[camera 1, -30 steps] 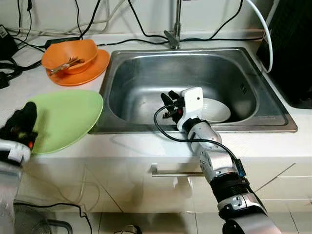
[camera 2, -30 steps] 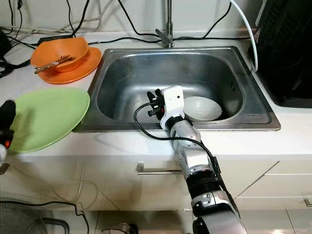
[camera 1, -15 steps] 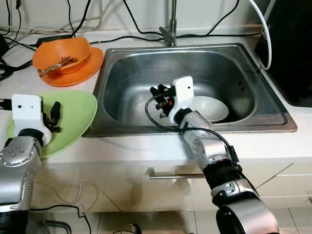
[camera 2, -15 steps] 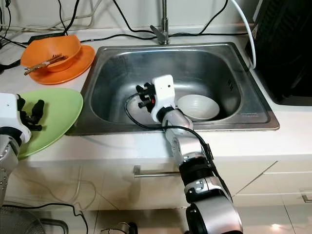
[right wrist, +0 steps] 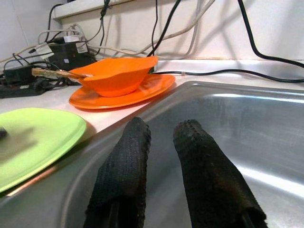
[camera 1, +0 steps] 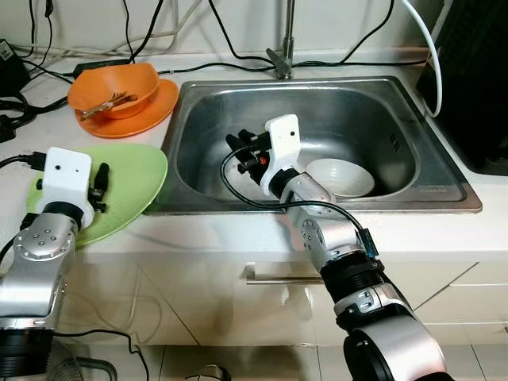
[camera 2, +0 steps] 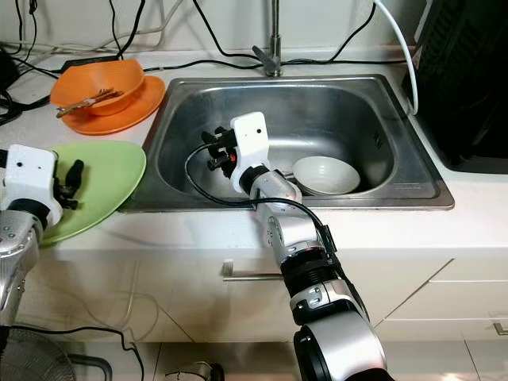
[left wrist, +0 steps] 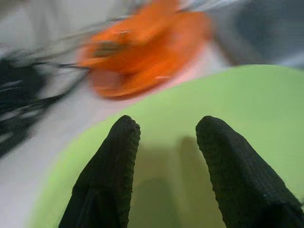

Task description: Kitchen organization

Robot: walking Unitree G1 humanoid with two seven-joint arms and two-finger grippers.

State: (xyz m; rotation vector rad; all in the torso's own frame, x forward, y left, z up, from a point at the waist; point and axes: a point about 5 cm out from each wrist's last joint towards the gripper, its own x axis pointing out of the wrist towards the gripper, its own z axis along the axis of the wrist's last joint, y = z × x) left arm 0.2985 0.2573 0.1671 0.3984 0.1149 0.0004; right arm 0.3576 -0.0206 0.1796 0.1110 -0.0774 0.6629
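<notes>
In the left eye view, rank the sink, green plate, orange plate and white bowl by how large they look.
1. Sink, clearly the largest.
2. Green plate, though it lies nearer the camera and the left arm covers part of it.
3. Orange plate.
4. White bowl, smallest; the right arm hides its near edge.

The robot has 2 silver, segmented metal arms, each ending in a white boxy wrist housing. A black cable loops from the right arm point(camera 1: 333, 246) to its housing. The left arm point(camera 1: 36, 266) is rounded and jointed. Each gripper carries 2 long black fingers point(right wrist: 128, 175) with dimpled, textured pads.
</notes>
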